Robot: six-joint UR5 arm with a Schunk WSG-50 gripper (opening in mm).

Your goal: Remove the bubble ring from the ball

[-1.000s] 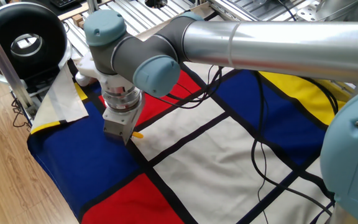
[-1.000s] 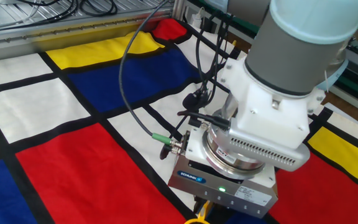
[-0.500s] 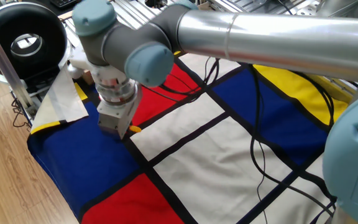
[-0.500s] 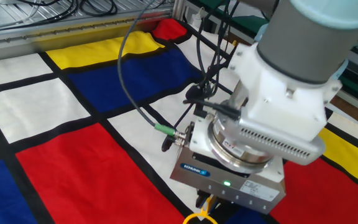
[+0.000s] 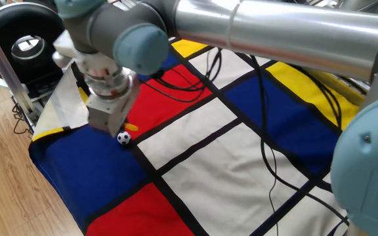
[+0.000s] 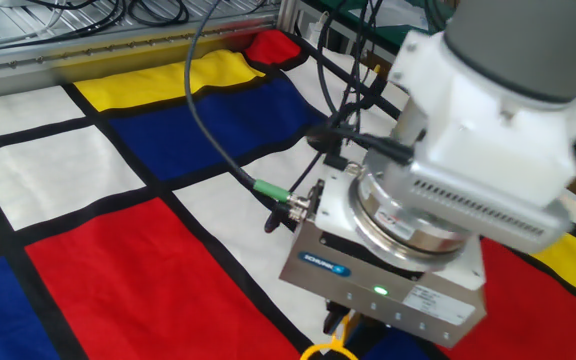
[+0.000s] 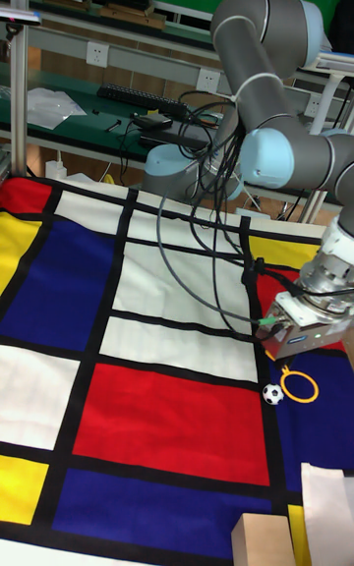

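Note:
The ball (image 5: pixel 123 137), tiny and black-and-white, lies bare on the blue cloth patch; the tall fixed view has the ball (image 7: pixel 272 394) just left of the hoop. The bubble ring (image 7: pixel 299 385), a thin yellow-orange hoop, hangs beside the ball and not around it. Its stubby handle runs up into my gripper (image 7: pixel 287 366). Only an orange bit of the bubble ring (image 5: pixel 131 126) peeks from behind my gripper (image 5: pixel 118 128). In the other fixed view, my gripper (image 6: pixel 336 322) is shut on the handle, with the bubble ring (image 6: pixel 328 352) at the bottom edge.
Black cables (image 5: pixel 271 164) trail over the checked cloth behind the arm. A black round device (image 5: pixel 25 42) and a white sheet (image 5: pixel 67 98) sit at the table's left end. A cardboard box (image 7: pixel 264 538) stands at the near edge.
The gripper has risen and shifted left with the bubble ring. The ball, hidden under the gripper before, now shows on the cloth outside the hoop.

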